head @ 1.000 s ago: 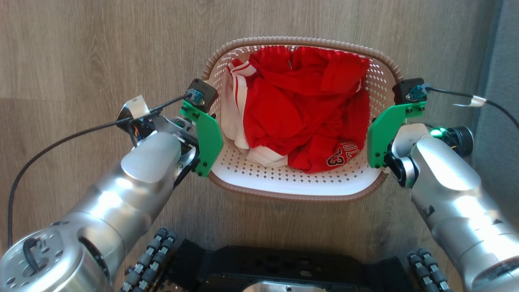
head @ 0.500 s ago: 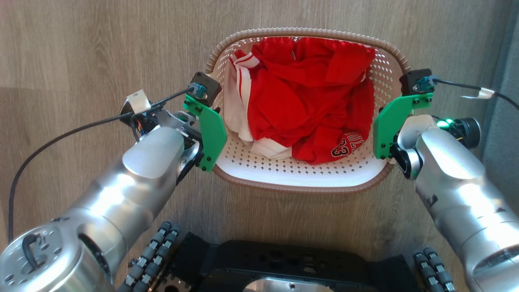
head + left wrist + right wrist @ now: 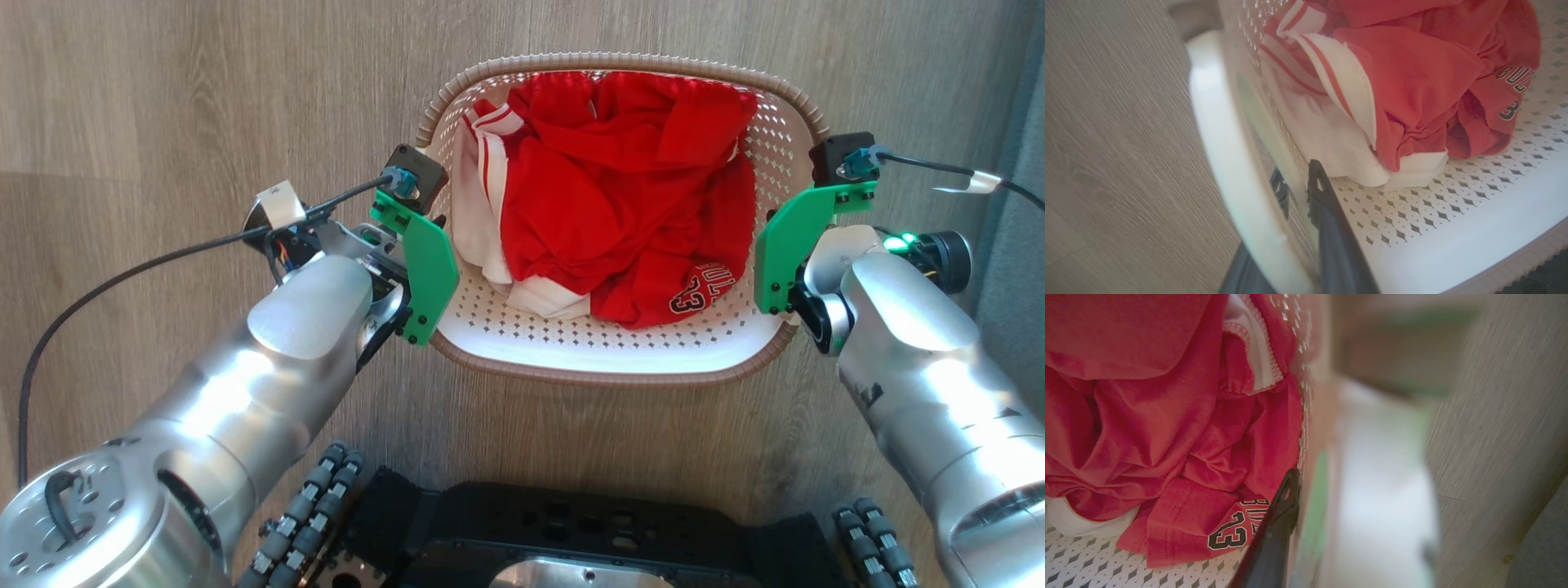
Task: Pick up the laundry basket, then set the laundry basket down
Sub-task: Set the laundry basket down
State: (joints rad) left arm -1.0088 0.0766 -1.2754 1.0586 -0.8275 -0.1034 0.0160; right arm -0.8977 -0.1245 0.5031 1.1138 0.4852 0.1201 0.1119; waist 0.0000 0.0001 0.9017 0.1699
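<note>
The laundry basket (image 3: 604, 374) is cream-white with lattice walls and a brown woven rim, and it sits between my two arms over the wood floor. Red-and-white clothes (image 3: 620, 212) lie inside it. My left gripper (image 3: 1297, 192) is shut on the basket's left wall (image 3: 1237, 134), with one dark finger (image 3: 1323, 204) inside and the other outside behind the lattice. My right gripper (image 3: 1301, 494) is clamped on the right wall, its inner finger (image 3: 1280, 514) lying against a red jersey (image 3: 1180, 457). The outer finger is hidden by the blurred handle. Green wrist plates (image 3: 424, 269) cover both grips in the head view.
My black wheeled base (image 3: 571, 531) lies just below the basket. A grey upholstered edge (image 3: 1016, 204) runs along the right side, close to my right arm. Black cables (image 3: 147, 265) trail off both wrists. Bare wood floor (image 3: 204, 98) spreads to the left and ahead.
Both arms and the basket between them have barely moved. Both grips are unchanged.
</note>
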